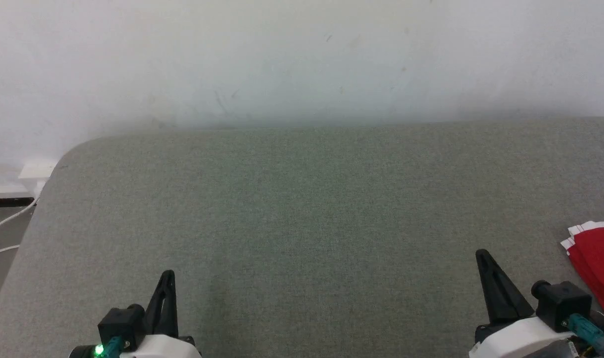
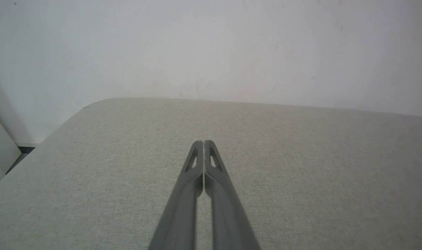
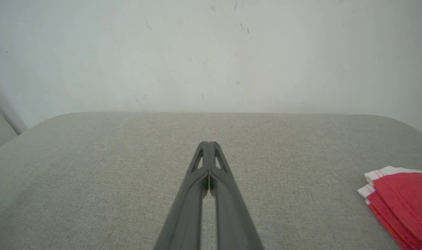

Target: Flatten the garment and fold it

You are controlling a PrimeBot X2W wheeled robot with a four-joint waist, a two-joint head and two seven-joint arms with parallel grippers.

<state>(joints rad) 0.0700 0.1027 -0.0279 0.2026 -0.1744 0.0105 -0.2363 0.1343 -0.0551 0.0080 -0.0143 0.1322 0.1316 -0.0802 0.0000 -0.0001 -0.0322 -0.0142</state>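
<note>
Lying layered at the right edge of the grey surface [image 1: 302,199], the garment [image 1: 599,258] sits near the right gripper [image 1: 481,254]. That gripper and the left gripper [image 1: 168,273] have their fingers [image 2: 181,215] pressed together, holding nothing.

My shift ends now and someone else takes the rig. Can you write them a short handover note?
Left gripper: shut, empty, above the grey surface.
Right gripper: shut, empty, left of the garment, apart from it.
Garment: on the surface's right side, lying in stacked layers, partly out of frame.
Done: it looks folded.
Left: check the hidden part; neaten if needed.
</note>
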